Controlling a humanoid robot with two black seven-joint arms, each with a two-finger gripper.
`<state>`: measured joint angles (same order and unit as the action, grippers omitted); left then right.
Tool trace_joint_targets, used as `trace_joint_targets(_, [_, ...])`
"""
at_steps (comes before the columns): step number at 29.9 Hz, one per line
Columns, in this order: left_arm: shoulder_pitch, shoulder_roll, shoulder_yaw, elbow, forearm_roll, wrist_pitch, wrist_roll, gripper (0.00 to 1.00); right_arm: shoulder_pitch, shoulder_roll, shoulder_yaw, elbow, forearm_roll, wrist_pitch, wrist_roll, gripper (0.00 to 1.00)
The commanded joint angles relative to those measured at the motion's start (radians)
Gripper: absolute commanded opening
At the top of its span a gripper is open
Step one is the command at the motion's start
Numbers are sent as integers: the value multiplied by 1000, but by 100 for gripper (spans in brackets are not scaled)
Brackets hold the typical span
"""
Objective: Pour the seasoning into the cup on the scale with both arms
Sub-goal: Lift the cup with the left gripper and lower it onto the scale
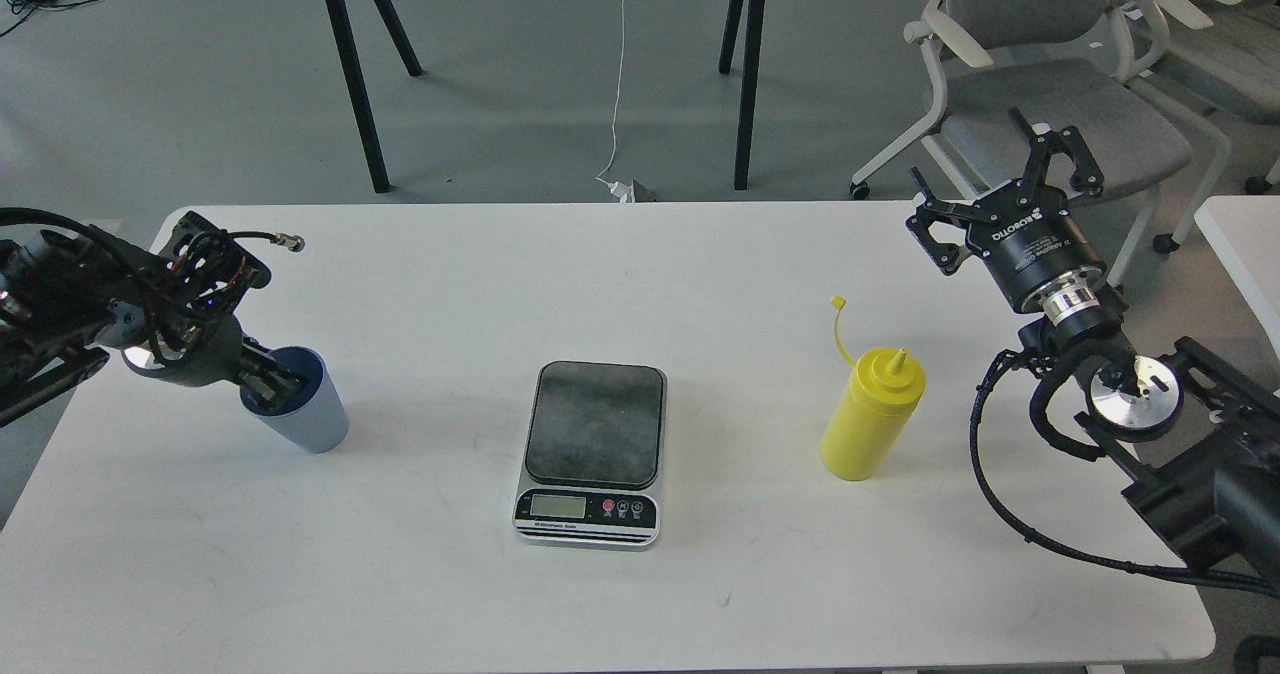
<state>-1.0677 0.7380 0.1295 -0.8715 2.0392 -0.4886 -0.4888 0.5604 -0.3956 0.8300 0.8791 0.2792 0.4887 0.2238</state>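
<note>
The pale blue cup (305, 416) stands on the white table (640, 604) at the left, apart from the scale. My left gripper (268, 384) is at the cup's left rim, its dark fingers reaching over the rim; I cannot tell its fingers apart. The scale (594, 450) lies in the middle with nothing on its dark platform. The yellow seasoning bottle (868, 419) stands upright right of the scale, its tethered cap hanging open. My right gripper (968, 149) is open and empty, above the table's far right corner, well behind the bottle.
Black trestle legs (350, 64) stand on the floor beyond the table. Grey office chairs (1040, 64) stand at the back right. Another white table's corner (1245, 244) shows at the right edge.
</note>
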Motion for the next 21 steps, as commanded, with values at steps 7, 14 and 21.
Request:
trace_joint_targets(7, [-9,3,-2,0,-1,0,0,3,-8,1,0,1,0,0,0,99])
trace_joint_targets(14, [-73,8,-5,-4,-5,0,0,3,-10,0,0,3,0,0,0,99])
trace_joint_targets(21, [-254,-2,-13,-86,-213,0,0,3,-10,0,-2,1,0,0,-1,99])
